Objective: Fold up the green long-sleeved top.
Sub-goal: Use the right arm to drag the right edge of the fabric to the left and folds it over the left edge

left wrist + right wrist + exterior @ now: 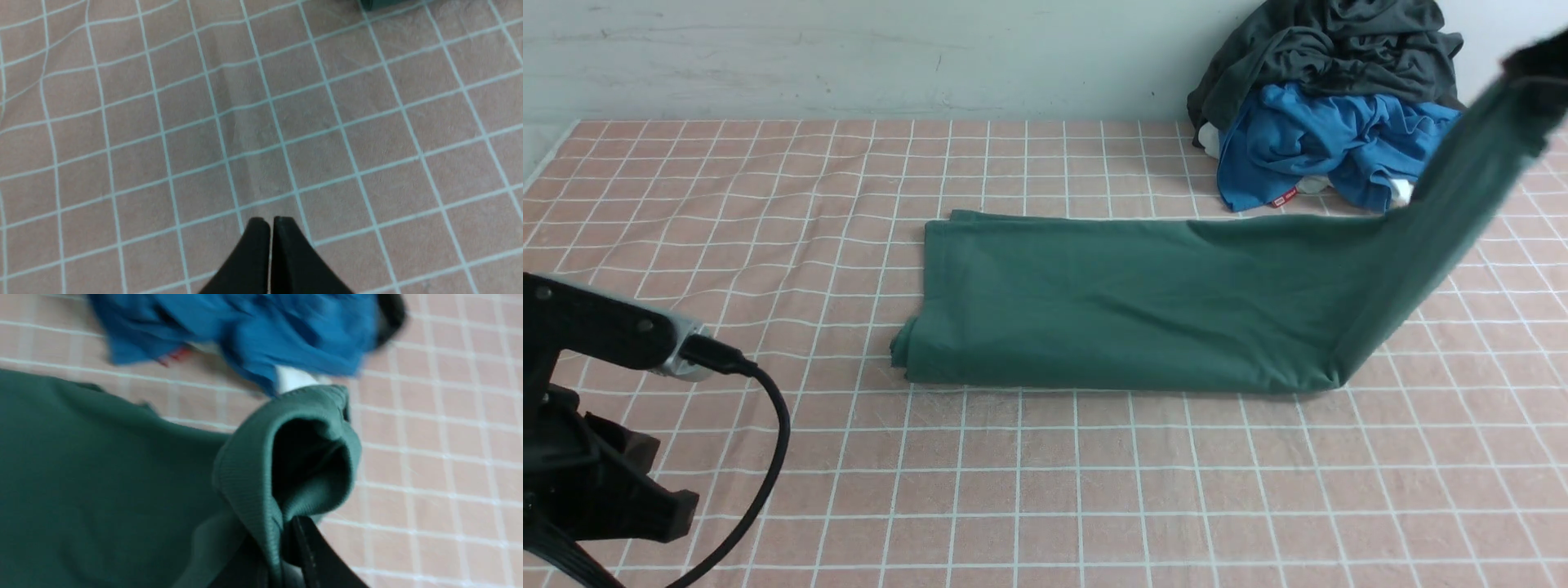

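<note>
**A:** Where is the green long-sleeved top [1127, 302] seen?

**B:** It is laid on the pink checked cloth [1094, 490], near the middle of the front view. It is folded into a long band that lies from left to right. One sleeve [1445, 212] is raised from its right end and slants up toward the upper right corner.

**A:** By what is the sleeve held?

**B:** By the right gripper [282, 547]. In the right wrist view its jaws are seen clamped on the ribbed cuff [253, 473], and the cuff mouth gapes open above the cloth. In the front view this gripper is shown only as a dark blur.

**A:** And the left gripper [269, 222]?

**B:** It is seen low over bare cloth at the near left, well apart from the top. Its jaws are pressed together and nothing is held between them.

**A:** What else is to be noted?

**B:** A bright blue garment [1307, 139] and a dark grey garment [1331, 41] are piled at the far right, against the wall [849, 57]. The grey one is placed on top of the blue one. The pile lies behind the raised sleeve, but it cannot be told whether the two touch.
</note>
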Available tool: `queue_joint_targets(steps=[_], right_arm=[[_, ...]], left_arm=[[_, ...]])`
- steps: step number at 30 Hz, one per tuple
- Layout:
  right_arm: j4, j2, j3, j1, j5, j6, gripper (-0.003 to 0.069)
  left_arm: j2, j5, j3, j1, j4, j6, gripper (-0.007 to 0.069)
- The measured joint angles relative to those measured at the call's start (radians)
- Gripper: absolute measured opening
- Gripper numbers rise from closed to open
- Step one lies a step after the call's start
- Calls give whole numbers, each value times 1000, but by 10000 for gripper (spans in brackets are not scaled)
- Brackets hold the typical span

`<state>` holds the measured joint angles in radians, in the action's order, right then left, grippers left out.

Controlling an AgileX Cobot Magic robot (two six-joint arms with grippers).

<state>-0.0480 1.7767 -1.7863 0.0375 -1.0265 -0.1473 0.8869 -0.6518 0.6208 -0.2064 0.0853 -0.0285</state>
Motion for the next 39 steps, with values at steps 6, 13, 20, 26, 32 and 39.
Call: queue_joint_targets(steps=[6,13,20,26,32,39], right_arm=[[-106,100,-27,320,123,6,28],[-148,353,-114,536,270,19,101],[-160,520,-341,598,198,26,318],[-76,527,-387,598,160,90,325],[-100,614,-393,613,83,175,147],[-158,654,-392,727,101,94,-8]], left_arm=[[1,28,-3,0,-48,3,-3],[1,28,-3,0,-64,3,-3],[1,27,-3,0,-67,3,-3],[1,27,-3,0,-85,3,-3],[1,40,-3,0,-128,3,-3],[1,46,-3,0,-128,-16,-3]])
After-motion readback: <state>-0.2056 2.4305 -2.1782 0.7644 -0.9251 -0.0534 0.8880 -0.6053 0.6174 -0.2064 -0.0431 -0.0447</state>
